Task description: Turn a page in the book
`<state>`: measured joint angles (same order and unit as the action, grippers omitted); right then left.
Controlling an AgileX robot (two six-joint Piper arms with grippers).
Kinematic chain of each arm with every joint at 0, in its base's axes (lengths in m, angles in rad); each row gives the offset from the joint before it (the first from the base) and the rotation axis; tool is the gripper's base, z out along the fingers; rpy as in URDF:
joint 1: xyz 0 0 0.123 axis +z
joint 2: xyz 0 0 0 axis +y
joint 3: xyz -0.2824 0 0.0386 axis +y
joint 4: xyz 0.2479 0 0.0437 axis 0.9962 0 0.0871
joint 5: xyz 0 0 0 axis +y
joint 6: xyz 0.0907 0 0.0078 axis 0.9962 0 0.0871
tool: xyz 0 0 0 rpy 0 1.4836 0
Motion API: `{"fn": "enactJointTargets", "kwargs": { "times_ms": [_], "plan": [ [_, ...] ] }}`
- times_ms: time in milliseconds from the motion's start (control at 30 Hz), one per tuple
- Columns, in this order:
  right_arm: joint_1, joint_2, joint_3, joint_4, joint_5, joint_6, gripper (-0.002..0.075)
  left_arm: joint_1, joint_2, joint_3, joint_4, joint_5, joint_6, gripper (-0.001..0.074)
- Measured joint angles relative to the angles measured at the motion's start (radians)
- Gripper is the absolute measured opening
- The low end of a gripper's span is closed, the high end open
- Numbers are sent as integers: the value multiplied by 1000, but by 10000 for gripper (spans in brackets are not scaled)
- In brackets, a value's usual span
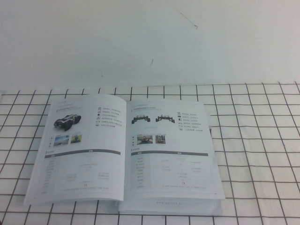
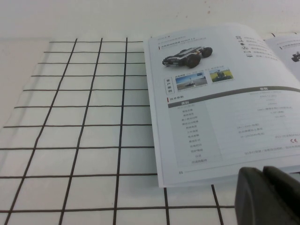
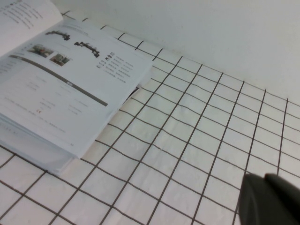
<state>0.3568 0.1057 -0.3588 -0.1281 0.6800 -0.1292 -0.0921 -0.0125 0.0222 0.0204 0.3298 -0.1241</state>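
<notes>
The book (image 1: 125,154) lies open and flat on the grid-patterned table (image 1: 262,140), left of centre. Both facing pages are white with robot photos and tables. Its printed front cover leaf is face down and hidden. Neither gripper shows in the high view. In the left wrist view my left gripper (image 2: 263,172) is shut and empty, just off the near edge of the book's left page (image 2: 220,103). In the right wrist view my right gripper (image 3: 264,178) is shut and empty over bare table, well to the right of the book (image 3: 61,89).
A white wall (image 1: 150,37) rises behind the table's far edge. Bare grid cloth stretches to the left of the book (image 2: 70,131) and to its right (image 3: 197,131).
</notes>
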Motion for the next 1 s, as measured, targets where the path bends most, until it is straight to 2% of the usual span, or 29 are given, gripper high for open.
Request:
{"fn": "enactJointTargets", "kwargs": {
  "times_ms": [667,800,1000],
  "plan": [
    [-12,-21,0,2,-2,0,-2,0,0,0,0,0,3,-2],
    [-119,-57,39,2,-56,0,-2,0,0,0,0,0,3,-2],
    [-327,-117,230,25,-297,0,-2,0,0,0,0,0,3,-2]
  ]
}}
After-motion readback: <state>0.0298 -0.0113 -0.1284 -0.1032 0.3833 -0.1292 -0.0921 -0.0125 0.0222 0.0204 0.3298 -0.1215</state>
